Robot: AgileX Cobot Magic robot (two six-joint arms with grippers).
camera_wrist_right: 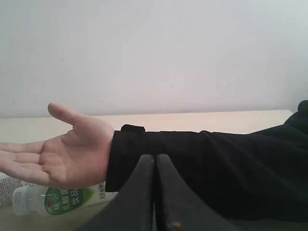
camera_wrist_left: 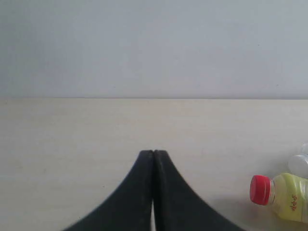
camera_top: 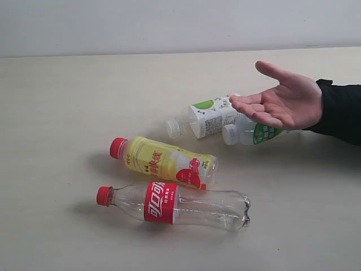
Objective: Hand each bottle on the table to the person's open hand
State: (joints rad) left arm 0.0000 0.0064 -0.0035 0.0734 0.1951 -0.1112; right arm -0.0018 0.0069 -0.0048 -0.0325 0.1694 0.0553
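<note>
four bottles (camera_top: 172, 204) on pale table (camera_top: 56, 113), grey wall (camera_top: 169, 22) behind — left tool (camera_wrist_left: 153, 153) and right tool (camera_wrist_right: 155, 157) pressed together.

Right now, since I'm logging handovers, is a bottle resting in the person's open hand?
No, the person's open hand is empty, its palm bare.

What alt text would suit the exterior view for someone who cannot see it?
An open hand, palm up, extends in from the right over a pale table. Four bottles lie on their sides: red-label bottle nearest, yellow bottle behind it, white-label bottle and green-label bottle by the hand.
</note>
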